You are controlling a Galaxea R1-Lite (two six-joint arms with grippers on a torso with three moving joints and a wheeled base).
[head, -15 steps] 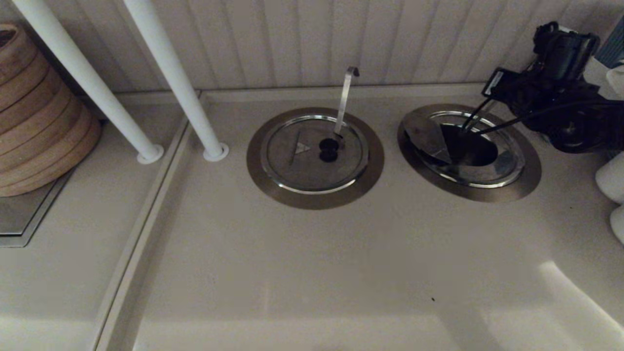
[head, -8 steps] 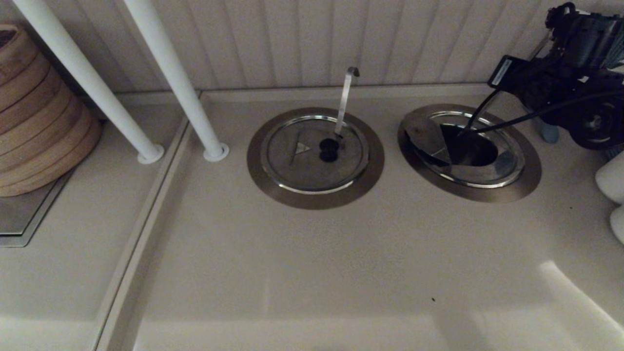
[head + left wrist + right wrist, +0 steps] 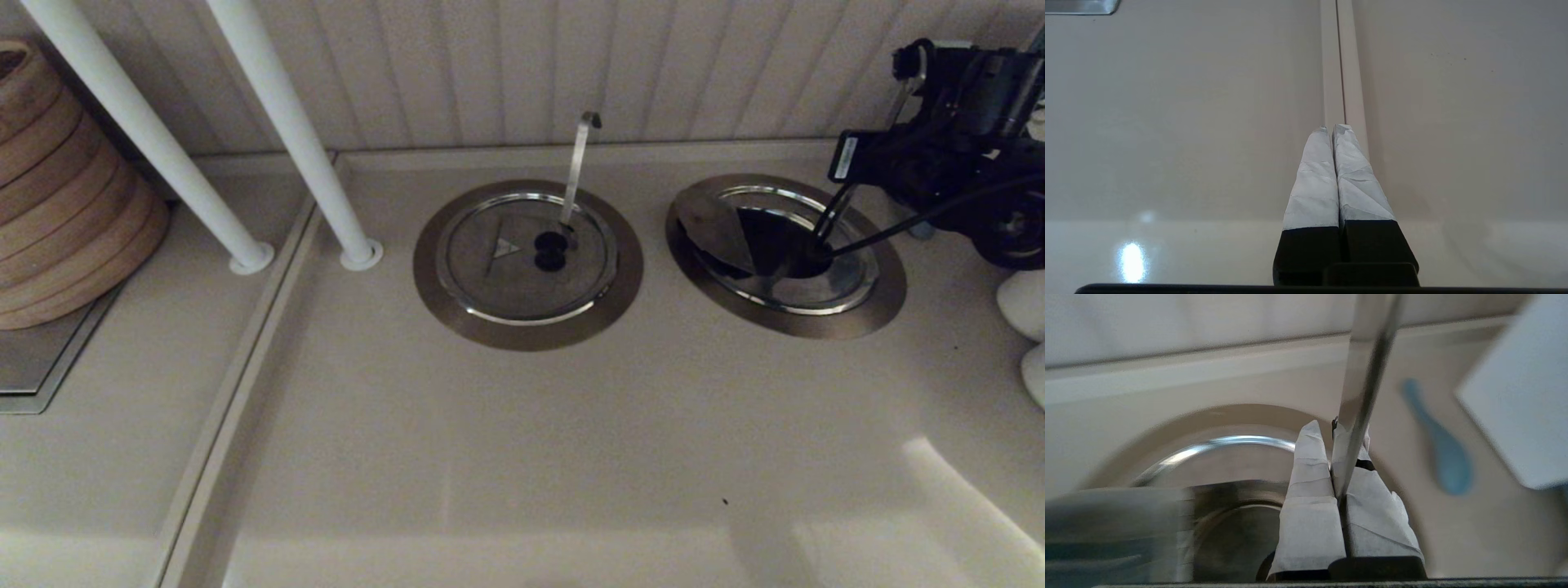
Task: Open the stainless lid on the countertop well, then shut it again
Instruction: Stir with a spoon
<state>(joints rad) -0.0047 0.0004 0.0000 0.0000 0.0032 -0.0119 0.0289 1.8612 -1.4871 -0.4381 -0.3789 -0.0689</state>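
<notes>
Stainless lid tilted up over countertop well — opening step in hand. Right gripper clamped on ladle handle, beside the well's rim. Left gripper parked, pressed together, empty. Next: lowering lid flat — handle likely needs clearing.

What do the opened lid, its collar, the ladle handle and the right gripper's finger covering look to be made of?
Stainless lid: likely brushed steel, with a dull grey sheen and a bright polished rim. Collar of the countertop well: matte steel, flat and without glints. Ladle handle: polished metal, with mirror-like streaks. Right gripper fingers: wrapped in something white and creased, tape or paper; which one is unclear.
</notes>
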